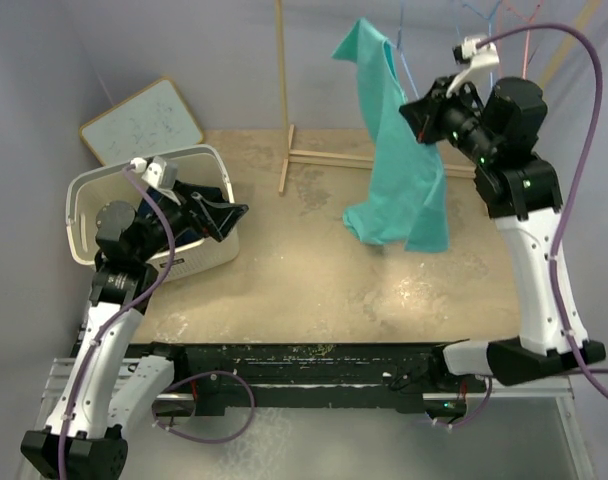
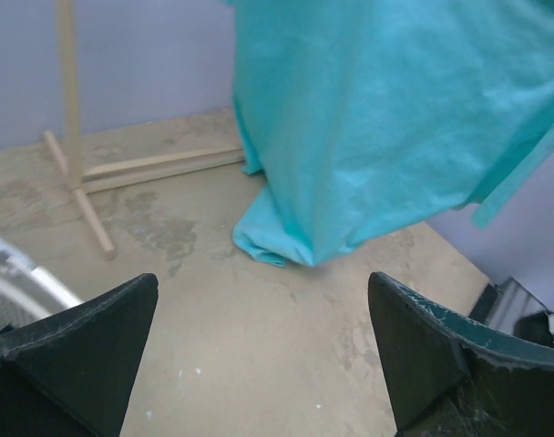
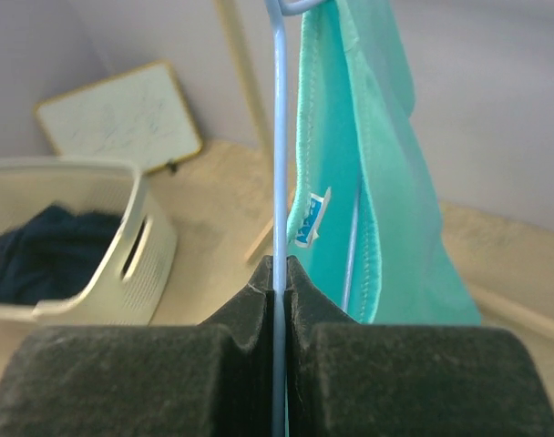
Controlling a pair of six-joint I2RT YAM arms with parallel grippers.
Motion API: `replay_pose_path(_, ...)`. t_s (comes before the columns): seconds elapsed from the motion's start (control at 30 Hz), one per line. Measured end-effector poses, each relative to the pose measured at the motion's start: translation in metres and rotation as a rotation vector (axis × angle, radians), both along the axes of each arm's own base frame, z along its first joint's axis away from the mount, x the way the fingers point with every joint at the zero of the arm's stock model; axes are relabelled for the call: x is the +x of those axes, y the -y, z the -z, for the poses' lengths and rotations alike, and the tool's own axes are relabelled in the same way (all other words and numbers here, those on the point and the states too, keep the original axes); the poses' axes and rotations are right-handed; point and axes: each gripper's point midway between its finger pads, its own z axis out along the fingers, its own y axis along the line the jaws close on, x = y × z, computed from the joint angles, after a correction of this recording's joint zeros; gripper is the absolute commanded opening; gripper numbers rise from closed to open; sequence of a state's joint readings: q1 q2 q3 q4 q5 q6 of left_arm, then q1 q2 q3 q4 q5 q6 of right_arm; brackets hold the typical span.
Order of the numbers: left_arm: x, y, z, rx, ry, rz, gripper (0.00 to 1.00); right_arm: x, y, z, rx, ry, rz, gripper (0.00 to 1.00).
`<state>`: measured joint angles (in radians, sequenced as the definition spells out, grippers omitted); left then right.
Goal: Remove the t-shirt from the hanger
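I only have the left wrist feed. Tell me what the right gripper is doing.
Observer: The right gripper is shut on the thin blue wire of the hanger.
Operator: Give me the shirt's top end.
Observer: The t-shirt hangs from the hanger, and its top sits above the right gripper.
Operator: Report what is behind my left gripper.
Observer: The left gripper is open. Just behind it is a white basket holding dark blue clothing.
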<state>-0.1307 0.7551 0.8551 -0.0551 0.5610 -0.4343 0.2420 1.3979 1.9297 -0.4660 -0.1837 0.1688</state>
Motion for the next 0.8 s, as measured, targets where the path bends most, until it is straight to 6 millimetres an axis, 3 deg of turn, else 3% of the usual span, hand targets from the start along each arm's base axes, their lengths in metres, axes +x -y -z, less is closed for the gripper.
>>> replay_pose_path(0.17, 0.001, 0.030, -0.021, -0.013, 0.055, 0.226, 1.00, -0.066, -0.024, 0.044, 0.030, -0.110, -0.227, 0.00)
replay_pose_path(0.3, 0.013, 0.042, -0.040, -0.020, 0.068, 0.319, 1.00, -0.122, -0.053, 0.110, 0.090, -0.264, -0.483, 0.00)
replay_pose_path(0.43, 0.010, 0.050, -0.050, -0.026, 0.094, 0.396, 0.99, -0.164, -0.065, 0.168, 0.156, -0.446, -0.634, 0.00)
replay_pose_path(0.53, -0.001, 0.059, -0.059, -0.029, 0.137, 0.458, 0.99, -0.188, -0.068, 0.176, 0.193, -0.485, -0.709, 0.00)
replay_pose_path(0.7, -0.033, 0.097, -0.070, 0.004, 0.200, 0.658, 0.98, -0.224, -0.071, 0.151, 0.221, -0.410, -0.837, 0.00)
replay_pose_path(0.8, -0.046, 0.116, -0.067, 0.026, 0.209, 0.762, 0.97, -0.235, -0.072, 0.142, 0.230, -0.390, -0.892, 0.00)
